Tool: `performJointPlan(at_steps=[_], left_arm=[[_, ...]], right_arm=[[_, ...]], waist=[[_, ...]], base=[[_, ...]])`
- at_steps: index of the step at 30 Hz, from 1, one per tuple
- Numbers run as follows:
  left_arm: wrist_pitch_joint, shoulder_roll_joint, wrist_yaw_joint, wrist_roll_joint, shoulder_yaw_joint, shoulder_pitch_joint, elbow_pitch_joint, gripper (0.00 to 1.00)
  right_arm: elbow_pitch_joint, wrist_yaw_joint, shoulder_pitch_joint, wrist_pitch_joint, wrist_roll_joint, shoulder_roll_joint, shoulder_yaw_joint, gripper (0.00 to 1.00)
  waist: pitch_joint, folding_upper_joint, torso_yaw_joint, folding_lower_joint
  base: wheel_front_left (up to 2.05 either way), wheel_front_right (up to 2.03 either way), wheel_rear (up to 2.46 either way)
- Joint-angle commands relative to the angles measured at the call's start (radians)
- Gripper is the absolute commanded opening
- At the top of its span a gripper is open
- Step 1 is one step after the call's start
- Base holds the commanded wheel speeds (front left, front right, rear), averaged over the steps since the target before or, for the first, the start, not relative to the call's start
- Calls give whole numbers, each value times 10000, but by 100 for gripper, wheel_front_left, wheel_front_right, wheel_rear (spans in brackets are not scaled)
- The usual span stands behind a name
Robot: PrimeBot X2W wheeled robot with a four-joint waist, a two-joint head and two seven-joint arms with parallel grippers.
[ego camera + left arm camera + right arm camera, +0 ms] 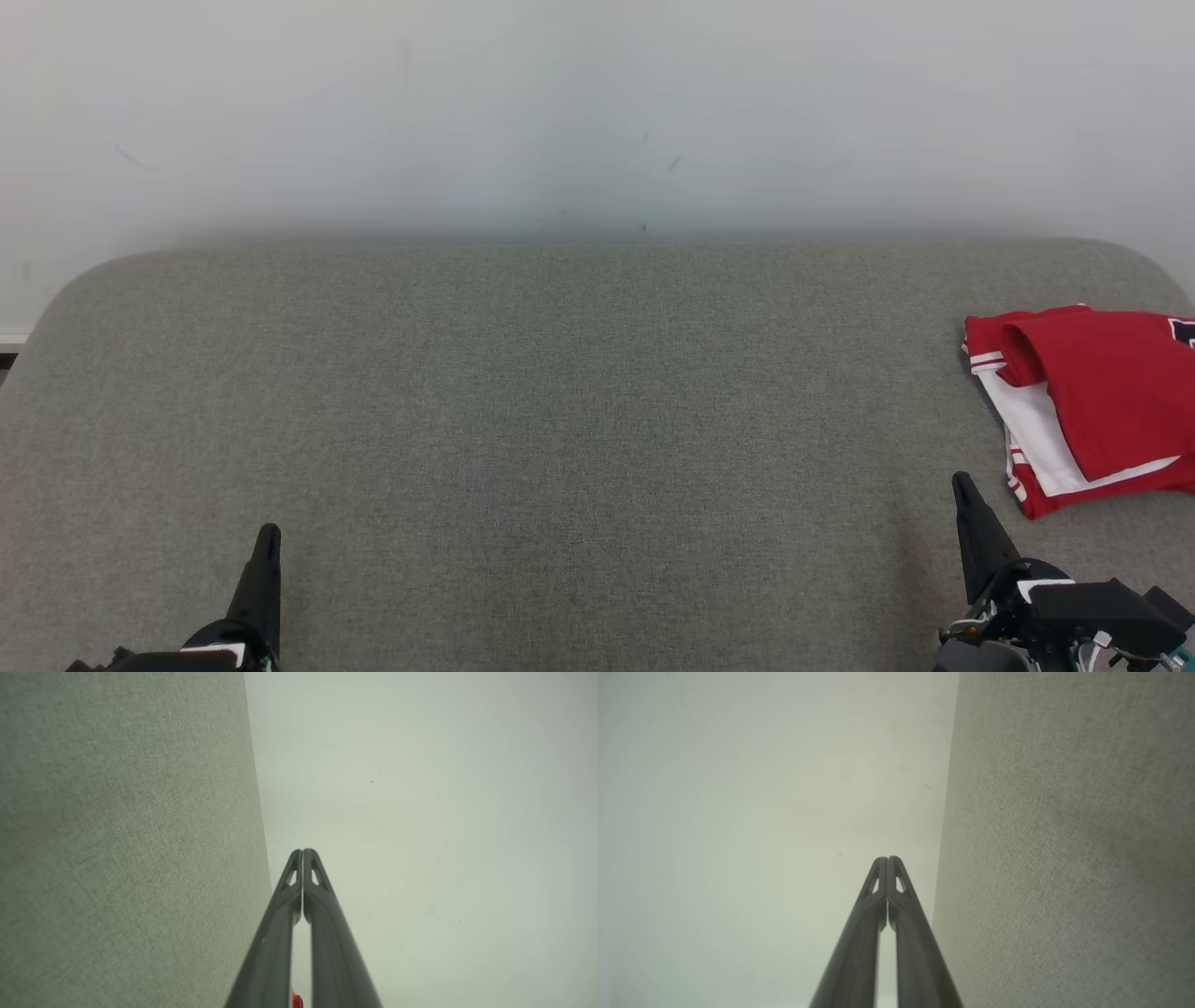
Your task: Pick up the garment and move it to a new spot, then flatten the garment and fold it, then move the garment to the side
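Apparently folded, one garment [1111, 392]; two pincers [302, 850] [887, 857] closed.

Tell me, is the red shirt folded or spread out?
Folded: the red shirt lies as a compact block on the grey surface, a red layer doubled over white; its right part runs out of the head view.

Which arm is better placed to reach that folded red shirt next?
The right, probably. The right gripper rests just beside the folded red garment at the right side of the grey surface, while the left gripper sits far across it. Both are shut and empty.
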Motion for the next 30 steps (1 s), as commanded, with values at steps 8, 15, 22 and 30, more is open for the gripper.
performJointPlan(at_steps=[8, 15, 22, 30], left_arm=[[31, 56, -27, -75, 31, -120, -19, 0], [30, 56, -27, -75, 31, -120, -19, 0], [30, 56, -28, -75, 31, -120, -20, 0], [30, 56, -28, -76, 30, -119, -20, 0]], right_arm=[[-54, 11, -89, 29, -9, -12, -4, 0], [-54, 11, -89, 29, -10, -12, -8, 0], [-54, 11, -89, 29, -9, -12, -5, 0], [-55, 11, -89, 29, -10, -12, -4, 0]], waist=[[0, 0, 0, 1], [0, 0, 0, 1], [0, 0, 0, 1], [0, 0, 0, 1]], base=[[0, 0, 0], [0, 0, 0], [0, 0, 0], [0, 0, 0]])
